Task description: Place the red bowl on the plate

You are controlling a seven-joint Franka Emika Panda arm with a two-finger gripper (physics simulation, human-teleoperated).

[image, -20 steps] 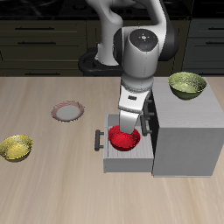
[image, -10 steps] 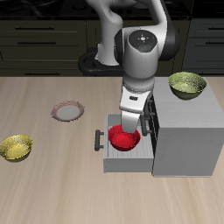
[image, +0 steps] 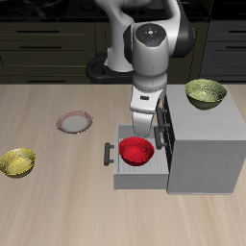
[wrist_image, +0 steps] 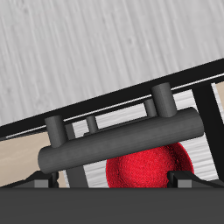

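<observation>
The red bowl (image: 136,152) lies in the open bottom drawer (image: 121,174) of the grey cabinet. My gripper (image: 143,135) hangs just above the bowl's back rim. In the wrist view the red bowl (wrist_image: 149,166) shows close below, beyond a closed upper drawer's dark handle (wrist_image: 122,144). The fingertips (wrist_image: 39,180) stand wide apart at either side, so my gripper (wrist_image: 109,182) is open and holds nothing. The plate (image: 74,122), grey-white with a pinkish-brown rim, rests on the table some way from the drawer, on the side its handle faces.
The grey cabinet (image: 204,149) carries a yellow-green bowl (image: 205,91) on its top. A second yellow-green bowl (image: 17,161) sits near the table's edge, beyond the plate. The drawer handle (image: 107,154) sticks out toward the plate.
My arm has risen a little from the bowl, so more of the red bowl shows now. The bowl still lies in the drawer.
</observation>
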